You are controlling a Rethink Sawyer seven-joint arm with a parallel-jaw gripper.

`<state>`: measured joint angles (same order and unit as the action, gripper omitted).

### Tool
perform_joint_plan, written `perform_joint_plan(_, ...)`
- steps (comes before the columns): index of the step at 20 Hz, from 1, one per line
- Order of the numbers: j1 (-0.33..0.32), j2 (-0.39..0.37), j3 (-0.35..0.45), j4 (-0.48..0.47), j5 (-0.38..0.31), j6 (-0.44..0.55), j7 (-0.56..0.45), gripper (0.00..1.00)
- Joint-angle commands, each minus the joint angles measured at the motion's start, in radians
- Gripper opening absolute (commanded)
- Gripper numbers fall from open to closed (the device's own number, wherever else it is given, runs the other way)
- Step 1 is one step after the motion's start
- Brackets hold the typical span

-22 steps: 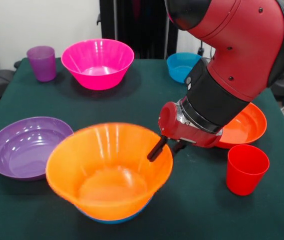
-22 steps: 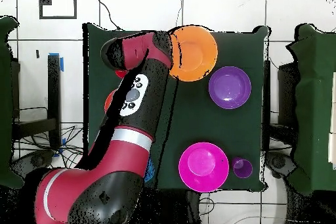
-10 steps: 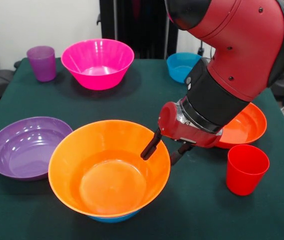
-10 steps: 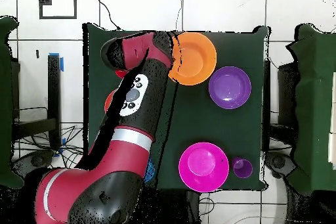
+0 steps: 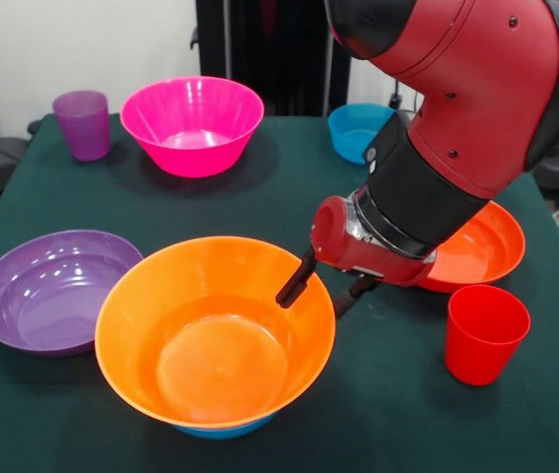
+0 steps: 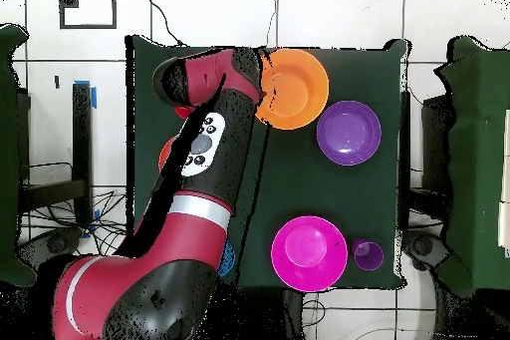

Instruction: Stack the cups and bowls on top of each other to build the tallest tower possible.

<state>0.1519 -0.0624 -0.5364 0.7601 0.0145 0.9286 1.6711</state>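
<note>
A large orange bowl (image 5: 215, 340) (image 6: 295, 88) sits level at the table's front, nested on a blue bowl (image 5: 215, 431) of which only a sliver shows beneath it. My gripper (image 5: 318, 292) is open and straddles the orange bowl's right rim: one finger hangs inside the bowl, the other outside it, and neither touches the rim. A purple bowl (image 5: 47, 291) lies to the left and a pink bowl (image 5: 192, 123) stands at the back. A red-orange bowl (image 5: 486, 246) is partly behind my arm. A red cup (image 5: 486, 333) and a purple cup (image 5: 83, 123) stand apart.
A small blue bowl (image 5: 358, 128) stands at the back right, near the table's far edge. My arm (image 6: 204, 147) covers the left part of the table in the overhead view, hiding the things under it.
The orange bowl was tilted with the gripper shut on its rim. It dropped level onto the blue bowl, the fingers opened, and the gripper has since risen slightly.
</note>
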Motion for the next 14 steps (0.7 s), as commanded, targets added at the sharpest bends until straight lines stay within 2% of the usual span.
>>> perform_joint_plan(1, 0.025, 0.028, 0.103, -0.016, -0.081, 0.127, -0.159, 1.0)
perform_joint_plan(14, 0.013, -0.076, 0.154, 0.011, -0.024, 0.222, -0.173, 1.0)
